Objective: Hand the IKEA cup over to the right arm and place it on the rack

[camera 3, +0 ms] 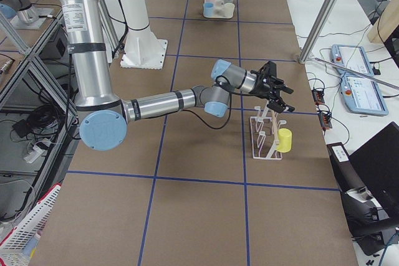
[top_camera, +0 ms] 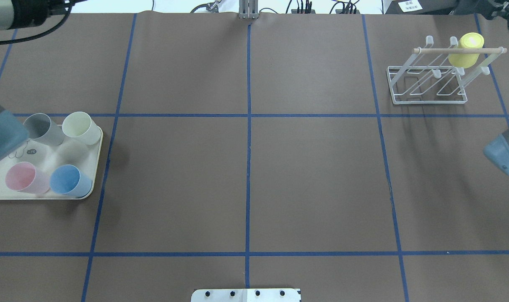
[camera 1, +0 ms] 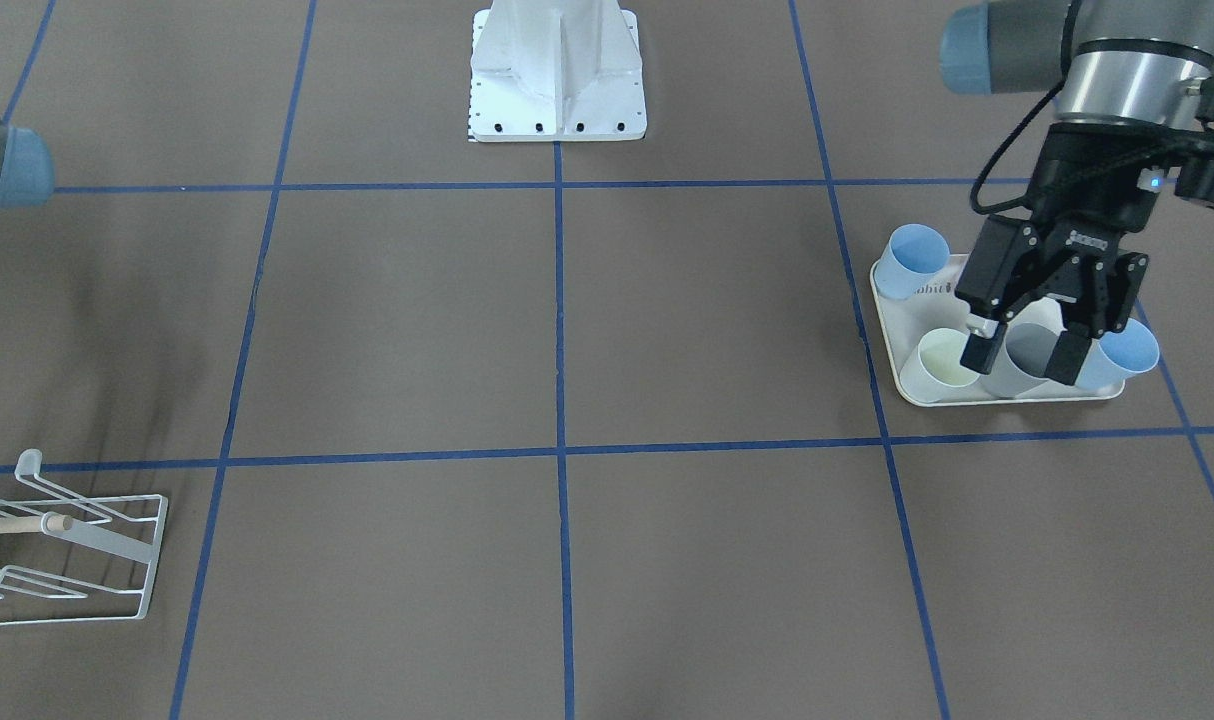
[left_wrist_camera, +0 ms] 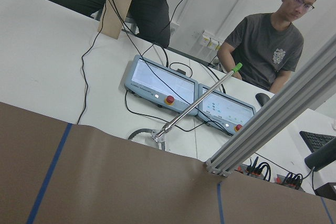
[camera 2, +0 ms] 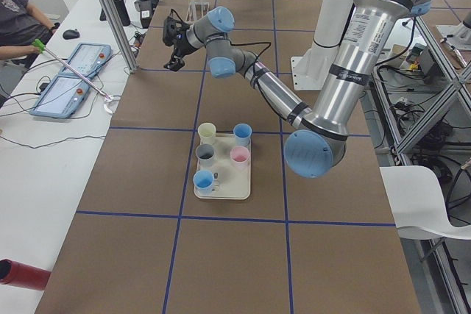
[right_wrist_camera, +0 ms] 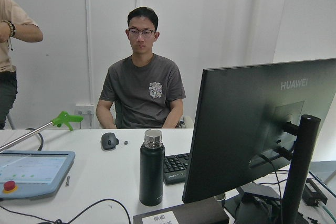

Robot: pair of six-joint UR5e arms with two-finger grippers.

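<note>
Several plastic cups stand on a cream tray (top_camera: 96, 167) at the table's left end: grey (top_camera: 42, 128), pale yellow (top_camera: 81, 126), pink (top_camera: 24, 178) and blue (top_camera: 70, 180). My left gripper (camera 1: 1022, 360) is open and empty. It is raised off the table and overlaps the tray (camera 1: 892, 330) in the front view, and its wrist camera faces the operators. The white wire rack (top_camera: 426, 82) stands at the far right with a yellow cup (top_camera: 466, 51) on a prong. My right gripper (camera 3: 277, 95) hovers just above the rack (camera 3: 263, 136); it is open.
My left arm's elbow (top_camera: 1, 134) hangs over the tray's left side and hides part of it. My right arm's elbow (top_camera: 506, 155) sits at the right edge. The robot's base plate (top_camera: 246, 295) is at the near middle. Operators sit beyond the far edge.
</note>
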